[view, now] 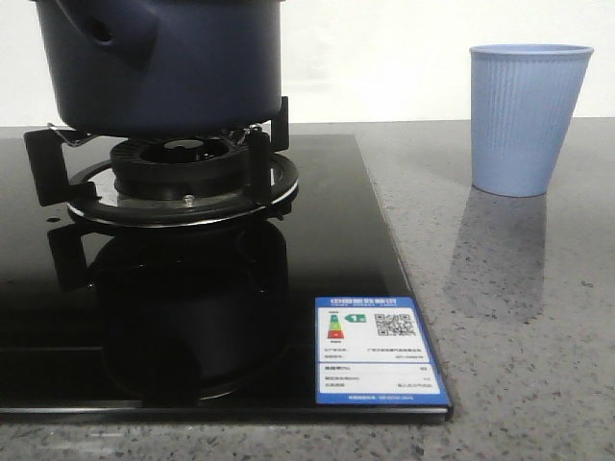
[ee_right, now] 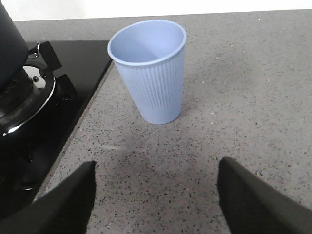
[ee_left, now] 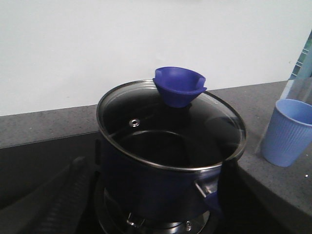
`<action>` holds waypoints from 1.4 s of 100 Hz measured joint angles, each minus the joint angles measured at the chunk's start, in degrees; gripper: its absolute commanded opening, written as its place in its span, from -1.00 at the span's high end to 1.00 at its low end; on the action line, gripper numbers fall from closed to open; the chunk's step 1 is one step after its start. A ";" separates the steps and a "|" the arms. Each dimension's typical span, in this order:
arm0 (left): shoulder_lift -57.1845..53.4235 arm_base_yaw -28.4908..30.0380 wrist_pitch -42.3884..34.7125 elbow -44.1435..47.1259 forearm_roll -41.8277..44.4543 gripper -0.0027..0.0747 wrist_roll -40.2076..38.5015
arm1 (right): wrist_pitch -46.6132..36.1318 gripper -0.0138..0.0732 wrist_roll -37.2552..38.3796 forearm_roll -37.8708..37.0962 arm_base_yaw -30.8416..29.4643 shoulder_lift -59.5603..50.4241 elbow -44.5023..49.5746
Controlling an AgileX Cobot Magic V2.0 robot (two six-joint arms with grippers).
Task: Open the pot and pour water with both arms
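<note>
The dark navy pot (view: pixel 173 72) stands on the burner at the left, its side knob (view: pixel 113 34) facing forward. In the left wrist view the pot (ee_left: pixel 156 180) carries a glass lid (ee_left: pixel 146 129) with a steel rim and a blue knob (ee_left: pixel 179 87). My left gripper (ee_left: pixel 153 165) is open, with one finger (ee_left: pixel 66 195) showing beside the pot's wall and a dark shape on the other side. My right gripper (ee_right: pixel 157 163) is open and empty over the counter, a short way from the light blue ribbed cup (ee_right: pixel 151 73). Neither gripper shows in the front view.
The burner ring (view: pixel 183 163) sits on a black glass hob (view: pixel 192 317) with a blue label (view: pixel 377 351) near its front right corner. The cup (view: pixel 524 115) stands upright on the grey speckled counter (view: pixel 519 317) to the right of the hob. A white wall is behind.
</note>
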 measured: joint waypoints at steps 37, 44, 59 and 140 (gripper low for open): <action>15.48 -9.47 -9.24 -7.72 0.79 -0.32 0.00 | 0.48 -0.42 -0.14 0.00 0.00 0.00 0.00; 18.37 -9.87 -10.13 -9.40 1.02 -0.32 0.00 | 0.50 -0.42 -0.14 0.00 0.00 0.00 0.00; 23.82 -9.87 -11.18 -12.71 1.87 -0.39 0.00 | 0.60 -0.42 -0.14 0.00 0.00 0.00 0.00; 33.81 -9.87 -15.24 -17.34 3.36 -0.19 0.00 | 0.96 -0.42 -0.16 0.00 0.00 0.00 0.00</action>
